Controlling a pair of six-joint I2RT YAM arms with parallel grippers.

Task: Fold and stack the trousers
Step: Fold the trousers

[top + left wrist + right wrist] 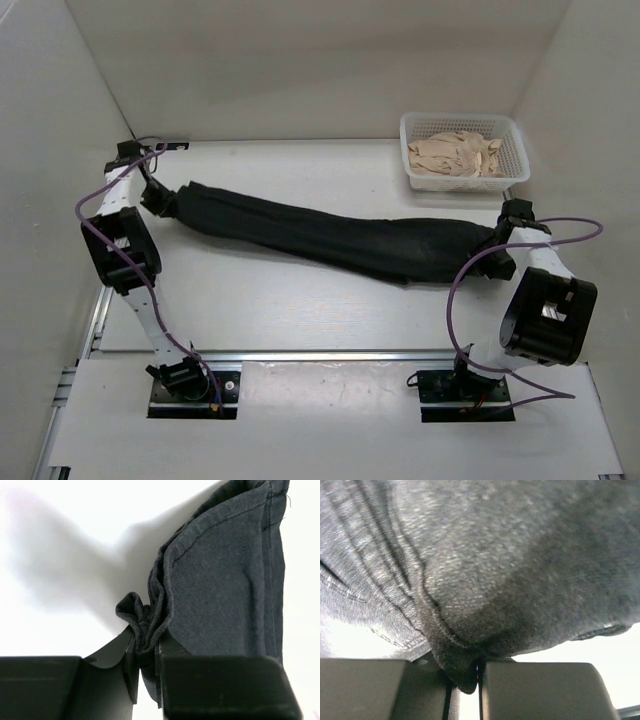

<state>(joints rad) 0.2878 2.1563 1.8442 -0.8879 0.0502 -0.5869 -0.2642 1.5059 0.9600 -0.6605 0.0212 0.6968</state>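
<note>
Black soft-fabric trousers (330, 235) are stretched in one long band across the white table (300, 310), running from the far left corner down toward the right. Starting on the left, the left tool (163, 203) has the narrow end. Its wrist camera shows the two dark jaws drawn in close, with a bunched wad of stitched hem squeezed in the slim gap between them. The rest of the fabric fans up and away to the right over the pale table. Through the middle, the cloth lies along the table, a little rumpled and widening as it goes right. At the broad end, the right tool (497, 238) has its hold. Its wrist camera shows the jaws almost together with a fold of dark fabric nipped between them, and cloth fills nearly the whole view above. At the far right back corner, a white plastic mesh basket (412, 150) sits beyond the right tool, not touching the trousers. It holds a crumpled beige cloth pile (460, 155).
</note>
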